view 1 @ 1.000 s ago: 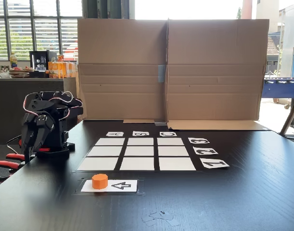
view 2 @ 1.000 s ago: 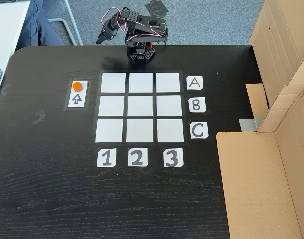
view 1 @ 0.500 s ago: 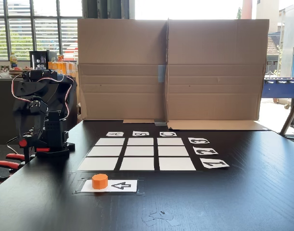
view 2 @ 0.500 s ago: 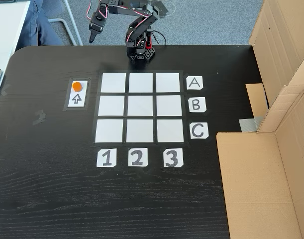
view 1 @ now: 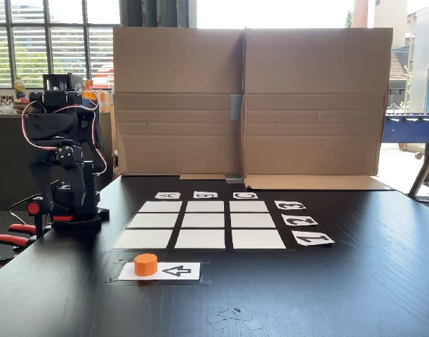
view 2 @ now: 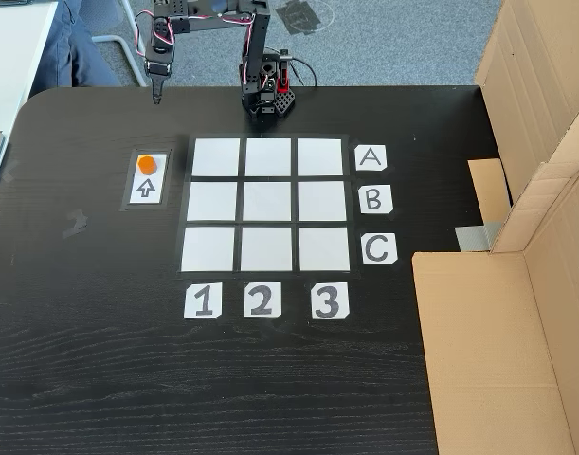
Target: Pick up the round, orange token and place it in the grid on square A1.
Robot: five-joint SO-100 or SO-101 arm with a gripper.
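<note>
Nine white squares make up the grid (view 1: 200, 225) on the black bench (view 1: 354, 281). Nearest the low fixed camera lie a few scraps of clear tape (view 1: 232, 318) on the bench top. Just behind them sits a white card with a black arrow (view 1: 175, 270), and the orange token (view 1: 146, 264) stands upright on the left end of that card in this view. In the fixed view from above, the token (view 2: 148, 163) rests on the top end of the arrow card (view 2: 147, 179), just left of the grid (view 2: 267, 206) and apart from it.

Beyond the card, the grid squares are all bare. Square A1 (view 2: 216, 157), the corner lining up with the A card (view 2: 370, 157) and the 1 card (view 2: 202, 300), is the square nearest the token.

Farther back, at the bench edge, the black arm's base (view 2: 267, 95) stands clamped. From above, the arm reaches out to the left, its fingers (view 2: 157, 93) pointing down over the bench edge, well apart from the token; they look close together, but I cannot tell for sure.

Behind everything rises a folded cardboard wall (view 1: 249, 102).
</note>
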